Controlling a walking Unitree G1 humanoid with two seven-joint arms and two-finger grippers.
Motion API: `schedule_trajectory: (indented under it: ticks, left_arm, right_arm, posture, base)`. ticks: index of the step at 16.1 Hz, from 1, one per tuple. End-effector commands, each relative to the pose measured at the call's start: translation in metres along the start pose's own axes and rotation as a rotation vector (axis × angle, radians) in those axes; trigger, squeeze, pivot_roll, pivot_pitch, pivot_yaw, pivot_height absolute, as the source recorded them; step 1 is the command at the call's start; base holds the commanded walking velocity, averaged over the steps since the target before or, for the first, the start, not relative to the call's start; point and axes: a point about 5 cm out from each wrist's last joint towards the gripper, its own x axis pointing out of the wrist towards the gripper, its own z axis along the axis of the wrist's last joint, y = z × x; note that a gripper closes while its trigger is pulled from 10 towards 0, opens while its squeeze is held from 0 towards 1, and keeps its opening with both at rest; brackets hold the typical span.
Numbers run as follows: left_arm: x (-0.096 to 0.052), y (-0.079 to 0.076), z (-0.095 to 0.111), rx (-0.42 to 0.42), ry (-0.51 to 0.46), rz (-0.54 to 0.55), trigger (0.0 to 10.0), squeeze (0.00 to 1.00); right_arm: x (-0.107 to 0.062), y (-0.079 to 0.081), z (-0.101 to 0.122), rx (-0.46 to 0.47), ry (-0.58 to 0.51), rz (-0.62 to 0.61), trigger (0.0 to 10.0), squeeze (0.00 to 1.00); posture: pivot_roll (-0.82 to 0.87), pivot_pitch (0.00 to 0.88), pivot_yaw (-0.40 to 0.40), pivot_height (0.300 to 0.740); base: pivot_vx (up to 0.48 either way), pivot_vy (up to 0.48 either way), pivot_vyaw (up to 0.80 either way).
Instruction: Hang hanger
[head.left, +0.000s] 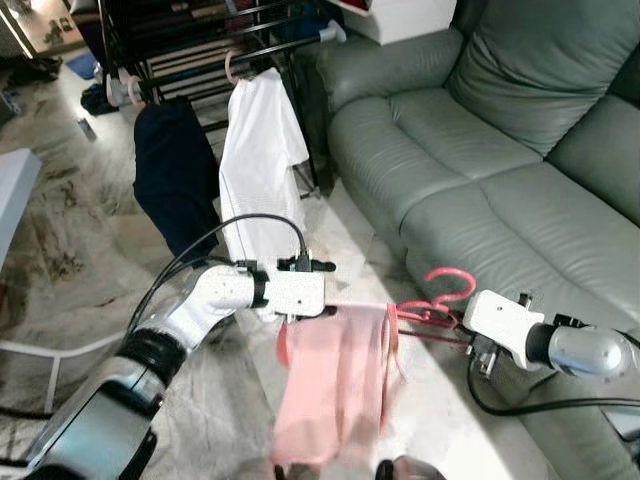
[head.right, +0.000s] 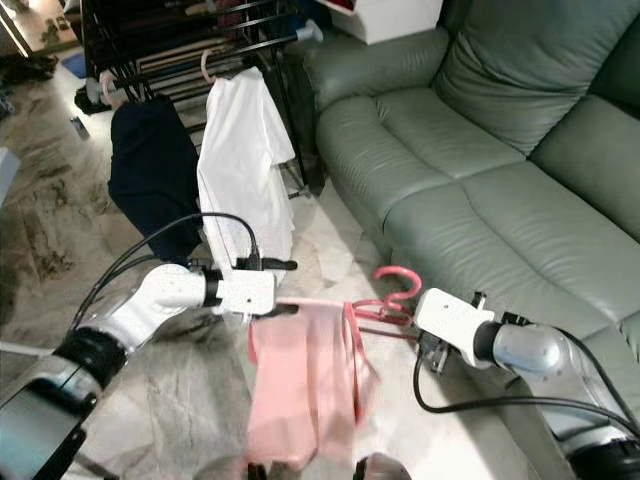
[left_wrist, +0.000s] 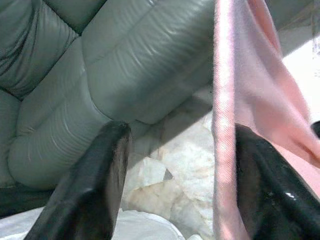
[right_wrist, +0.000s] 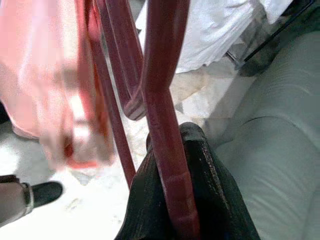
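A: Nearest items first, please.

B: Item one: two shoe tips (head.left: 400, 467) at the bottom edge of the head views, on pale marbled floor (head.left: 200, 400). Just above them hangs a pink garment (head.left: 335, 385), blurred, draped from a pink-red hanger (head.left: 440, 300) held level between the two arms.

A: Grippers?

B: Left gripper (left_wrist: 175, 170): at the garment's left upper corner, silver forearm coming in from the lower left. In its wrist view the two black fingers (left_wrist: 95, 185) stand apart, and the garment's pink edge runs down just inside one of them. I cannot tell whether that finger touches the cloth. Right gripper (right_wrist: 180, 165): at the hanger's hook end, right beside the sofa front. Its wrist view shows the black fingers (right_wrist: 210, 185) pressed together on a dark red bar of the hanger.

A: So the hanger's position?

B: In the air, low over the floor, between the grippers. Its curled hook (head.left: 452, 283) points up next to the sofa's seat edge.

A: Middle distance?

B: Grey-green leather sofa (head.left: 500, 150), along the right side. Black cables loop from both wrists.

A: Far items?

B: Black drying rack (head.left: 190, 45) at upper left. On it, a white shirt (head.left: 258, 160) on a pale hanger, and beside it on the left a dark navy garment (head.left: 175, 175). A white box (head.left: 400, 18) sits past the sofa's arm.
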Motion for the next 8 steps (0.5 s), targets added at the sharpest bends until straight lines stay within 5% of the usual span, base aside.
schedule_trajectory:
  ticks: [1,8]
  left_arm:
    - [0.0,0.005,-0.003,0.009,0.031,-0.024,0.0,0.0]
    - [0.012,0.02,0.001,-0.027,0.062,-0.115,0.0,0.0]
  right_arm:
    - [0.004,0.001,0.006,-0.036,-0.031,-0.005,10.0,0.0]
    - [0.011,0.001,0.007,-0.051,-0.049,-0.057,10.0,0.0]
  posture:
    - [-0.09,0.035,0.095,0.74]
    - [-0.08,0.041,0.111,0.74]
  base:
    - [0.0,0.0,0.0]
    - [0.0,0.0,0.0]
